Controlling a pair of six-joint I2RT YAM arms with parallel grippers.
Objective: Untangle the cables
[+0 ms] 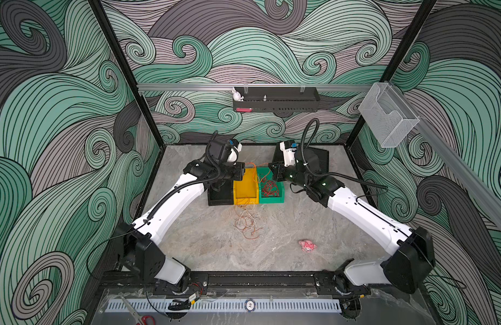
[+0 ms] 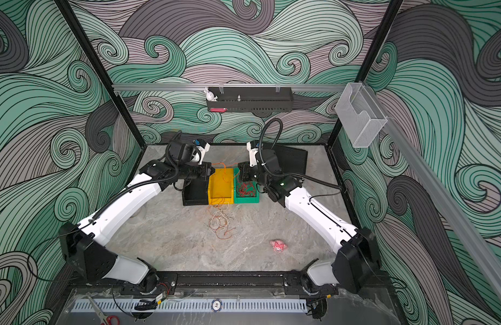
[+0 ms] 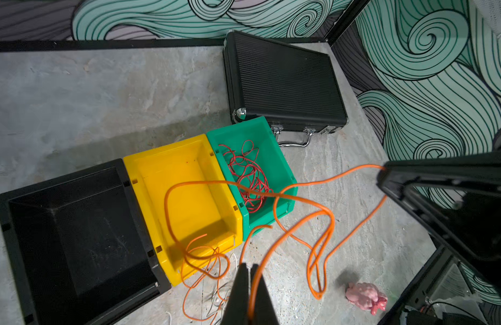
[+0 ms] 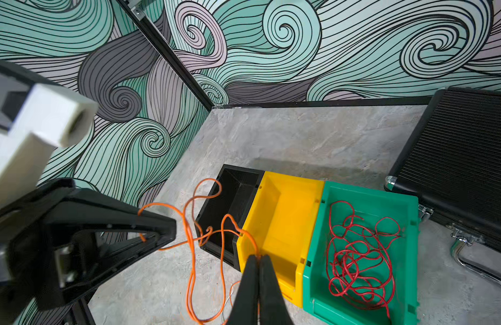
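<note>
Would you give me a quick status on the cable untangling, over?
Jaws shut, left gripper and right gripper on orange cable, strung above yellow bin. Red cable in green bin. White-orange tangle on table. Pink toy aside, nothing blocking.

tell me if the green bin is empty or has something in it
Not empty: a tangled red cable lies inside the green bin, its loose loops resting on the bin's floor in both wrist views.

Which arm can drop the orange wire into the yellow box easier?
Probably the left. Both claws pinch the thin orange wire, but the left claw hangs beside the yellow plastic bin, while the right claw is over the green plastic bin holding the red wire.
</note>
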